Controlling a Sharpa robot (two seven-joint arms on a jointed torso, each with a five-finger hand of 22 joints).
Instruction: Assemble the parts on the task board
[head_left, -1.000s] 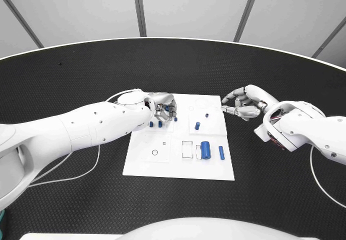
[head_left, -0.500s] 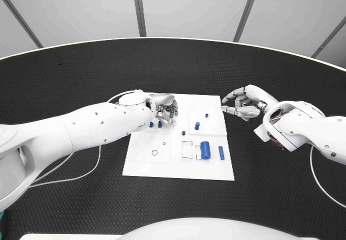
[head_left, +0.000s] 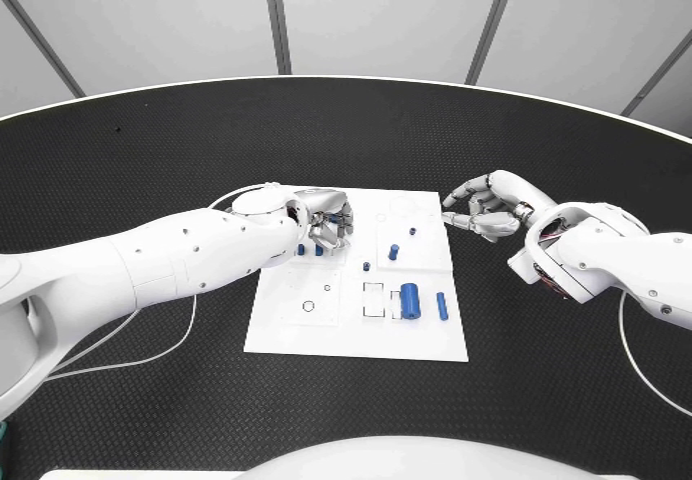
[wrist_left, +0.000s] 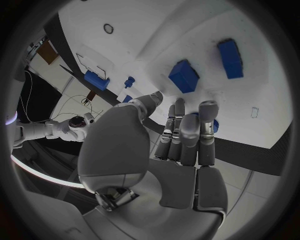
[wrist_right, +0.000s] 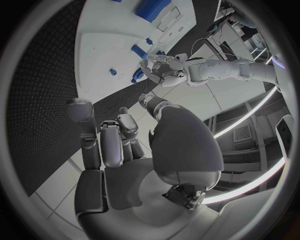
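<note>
The white task board (head_left: 361, 325) lies mid-table. My left hand (head_left: 326, 214) hovers over its far left corner, fingers curled together, and a small blue part (wrist_left: 214, 125) peeks out at its fingertips (wrist_left: 187, 122). Just on the near side of that hand two blue blocks (head_left: 302, 249) (head_left: 319, 249) stand on the board; they show too in the left wrist view (wrist_left: 184, 76) (wrist_left: 231, 57). A thick blue cylinder (head_left: 410, 299) and a thin blue pin (head_left: 441, 306) lie near the board's right side. My right hand (head_left: 485, 206) hangs beside the far right corner, off the board, fingers loosely bent and holding nothing.
Small blue pegs (head_left: 366, 267) (head_left: 392, 251) (head_left: 413, 231) stand in the board's middle. Round and rectangular recesses (head_left: 375, 298) mark its near half. A white cable (head_left: 173, 335) trails on the black table (head_left: 173, 150) under the left arm.
The left hand's fingers have shifted slightly over the board's far left corner. One small blue peg has moved nearer and to the right; the right hand and the other parts on the board have stayed where they were.
</note>
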